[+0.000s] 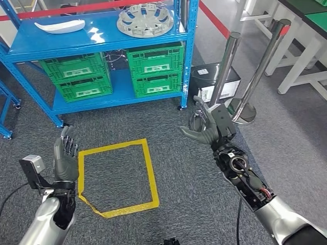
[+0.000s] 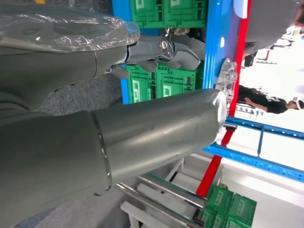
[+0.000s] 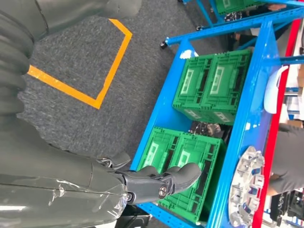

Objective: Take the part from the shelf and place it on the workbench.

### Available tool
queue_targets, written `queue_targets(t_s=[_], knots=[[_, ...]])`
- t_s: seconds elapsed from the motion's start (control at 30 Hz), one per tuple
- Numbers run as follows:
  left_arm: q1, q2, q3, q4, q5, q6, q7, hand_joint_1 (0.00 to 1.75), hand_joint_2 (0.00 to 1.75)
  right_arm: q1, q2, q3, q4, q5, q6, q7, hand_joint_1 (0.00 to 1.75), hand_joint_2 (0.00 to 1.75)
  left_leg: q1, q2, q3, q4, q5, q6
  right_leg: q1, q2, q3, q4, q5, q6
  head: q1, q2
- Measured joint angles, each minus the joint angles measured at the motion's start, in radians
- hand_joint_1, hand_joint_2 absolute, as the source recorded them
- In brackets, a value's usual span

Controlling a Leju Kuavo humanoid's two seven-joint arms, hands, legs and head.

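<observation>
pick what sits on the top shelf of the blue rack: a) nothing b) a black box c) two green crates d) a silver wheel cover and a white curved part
d: the head view shows the silver wheel cover and the white curved part on the top shelf; the green crates sit on the shelf below.

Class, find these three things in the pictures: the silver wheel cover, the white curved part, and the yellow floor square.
silver wheel cover (image 1: 145, 19), head view, centre hub.
white curved part (image 1: 60, 26), head view, middle of its body.
yellow floor square (image 1: 151, 176), head view, right-hand tape strip.
</observation>
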Motion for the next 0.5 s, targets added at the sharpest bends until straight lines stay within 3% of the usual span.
queue_targets(t_s=[0.07,0.1,0.13,0.2,0.23,0.3,0.37,0.43,0.5], knots=[[0.003,0.0,0.0,-0.001,0.0,0.0,0.0,0.0,0.0,0.0,0.0,0.0,0.0,0.0,0.002,0.0,0.0,1.75,0.005,0.0,0.02,0.009,-0.022,-0.01,-0.004,-0.002,0.029,-0.112,0.091,0.008,0.002,0.0],[0.004,0.001,0.0,-0.002,0.001,0.001,0.0,0.0,0.0,-0.001,0.0,0.001,0.001,0.0,0.003,0.0,0.0,1.31,0.008,0.0,0.027,0.014,-0.033,-0.016,-0.003,-0.002,0.047,-0.172,0.124,0.009,0.002,0.0],[0.004,0.001,0.0,-0.004,0.001,0.001,0.0,0.0,0.0,-0.003,0.0,0.002,0.002,0.0,0.005,0.0,0.0,0.87,0.008,0.0,0.029,0.019,-0.041,-0.022,-0.001,-0.003,0.066,-0.22,0.134,0.004,0.003,0.0],[0.007,0.002,0.001,-0.01,0.002,0.002,-0.001,0.0,0.0,-0.003,0.0,0.004,0.003,-0.001,0.008,0.0,0.0,0.0,0.007,0.001,0.023,0.026,-0.049,-0.031,0.005,-0.002,0.079,-0.25,0.121,-0.019,0.003,0.0],[0.009,0.003,0.001,-0.014,0.002,0.004,-0.001,0.0,0.0,-0.003,0.0,0.005,0.003,-0.001,0.009,0.0,0.0,0.0,0.005,0.001,0.021,0.028,-0.051,-0.036,0.004,-0.001,0.086,-0.256,0.116,-0.032,0.002,0.0],[0.01,0.004,0.002,-0.021,0.003,0.007,-0.001,0.0,0.0,-0.003,0.0,0.005,0.002,-0.001,0.009,-0.001,0.0,0.0,0.006,0.001,-0.001,0.071,-0.047,-0.047,0.001,0.002,0.098,-0.26,0.114,-0.046,0.0,0.0],[0.011,0.006,0.002,-0.024,0.005,0.009,0.0,0.0,0.0,-0.003,0.0,0.005,0.002,0.001,0.009,-0.001,0.0,0.0,0.011,0.001,-0.075,0.187,-0.052,-0.059,-0.003,0.003,0.119,-0.272,0.106,-0.053,-0.004,0.0],[0.019,0.007,0.002,-0.024,0.007,0.009,0.002,0.0,0.0,0.001,0.0,0.005,0.003,0.001,0.009,0.0,0.0,0.0,0.016,0.001,-0.169,0.308,-0.094,-0.069,-0.003,0.004,0.141,-0.28,0.093,-0.056,-0.006,0.0],[0.025,0.007,0.002,-0.024,0.009,0.009,0.004,0.0,0.0,0.004,0.0,0.005,0.003,0.001,0.009,0.002,0.0,0.0,0.017,0.001,-0.223,0.333,-0.114,-0.069,-0.003,0.008,0.166,-0.283,0.074,-0.056,-0.007,0.0]])
